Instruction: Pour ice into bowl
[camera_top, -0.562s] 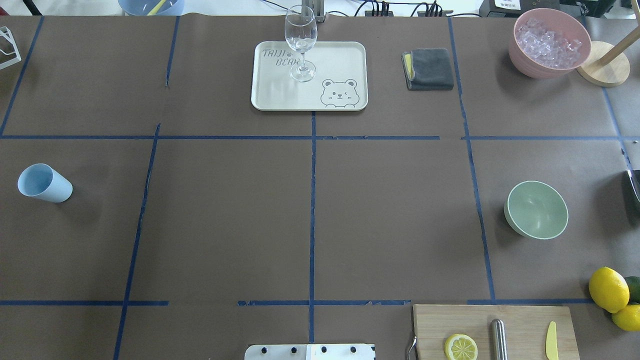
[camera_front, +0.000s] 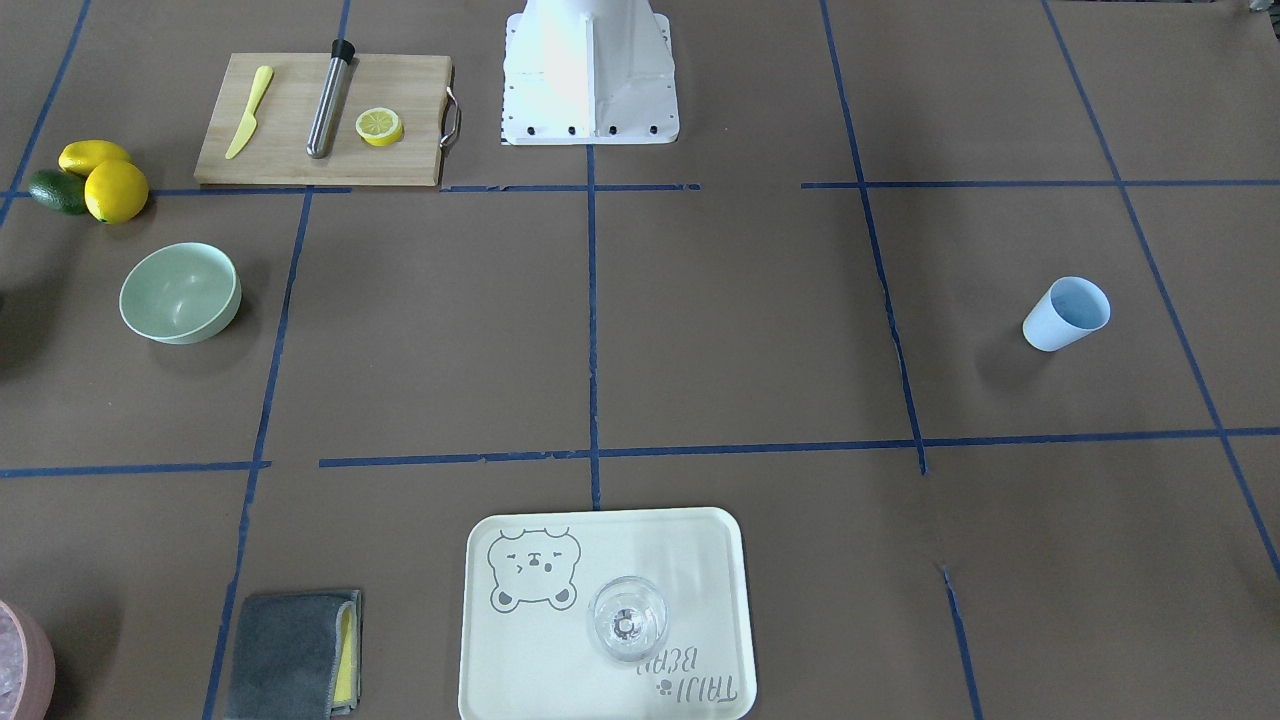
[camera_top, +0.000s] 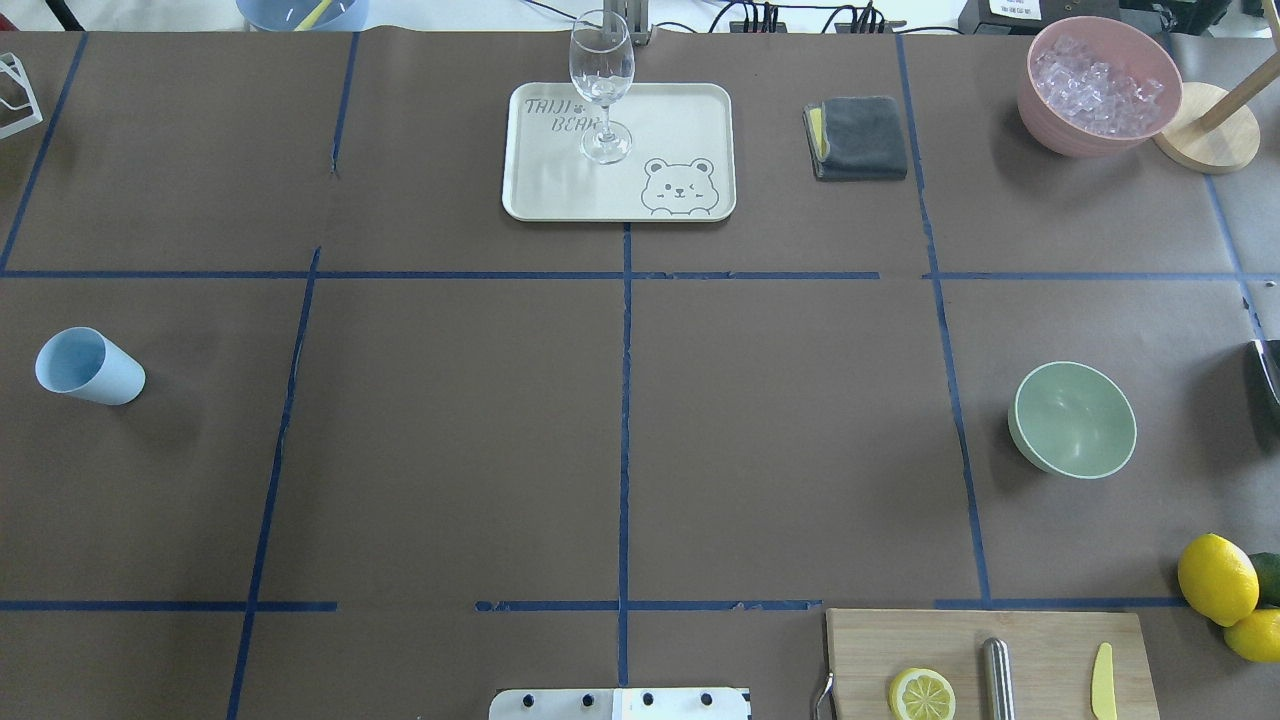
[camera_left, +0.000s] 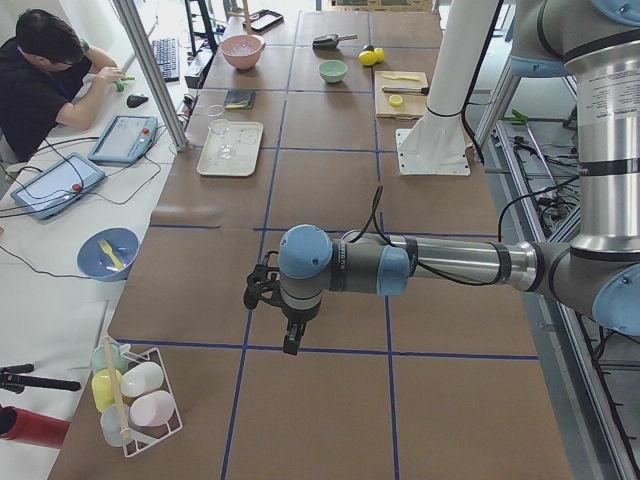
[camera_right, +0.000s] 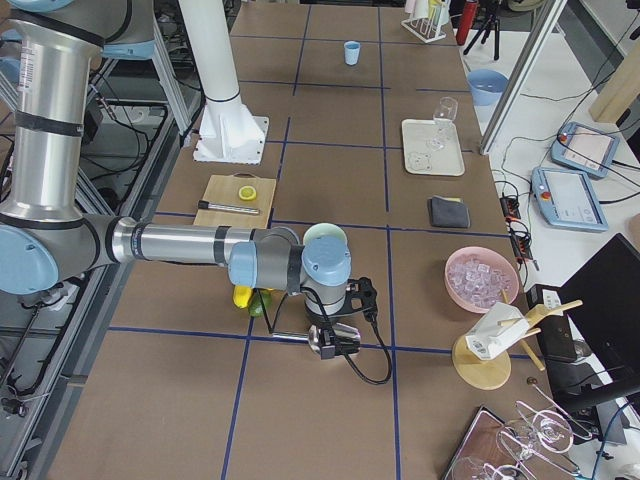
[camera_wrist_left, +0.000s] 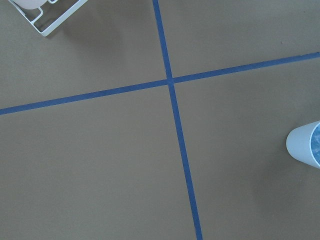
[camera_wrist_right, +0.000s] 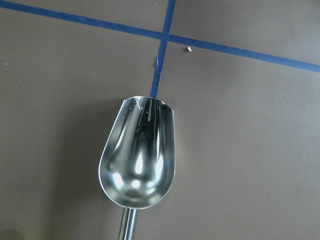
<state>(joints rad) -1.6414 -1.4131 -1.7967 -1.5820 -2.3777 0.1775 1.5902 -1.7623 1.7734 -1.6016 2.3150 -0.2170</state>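
Ice (camera_top: 1098, 85), clear glassy cubes, fills the pink container (camera_top: 1068, 140).

Overhead view: high above the robot's base, facing forward and down. Front-facing view: opposite side, steep down, robot base (camera_front: 590, 75) at top. Both share tray (camera_top: 618, 150), bowl (camera_top: 1075, 420), blue cup (camera_top: 88, 366). Side views look along the table (camera_left: 330, 130) from either end; left gripper (camera_left: 291, 345) and right gripper (camera_right: 338, 338) each near and large in its own. Left wrist view: straight down, close, blue cup off to the gripper's side. Right wrist view: straight down, scoop (camera_wrist_right: 140, 160) right below the gripper.
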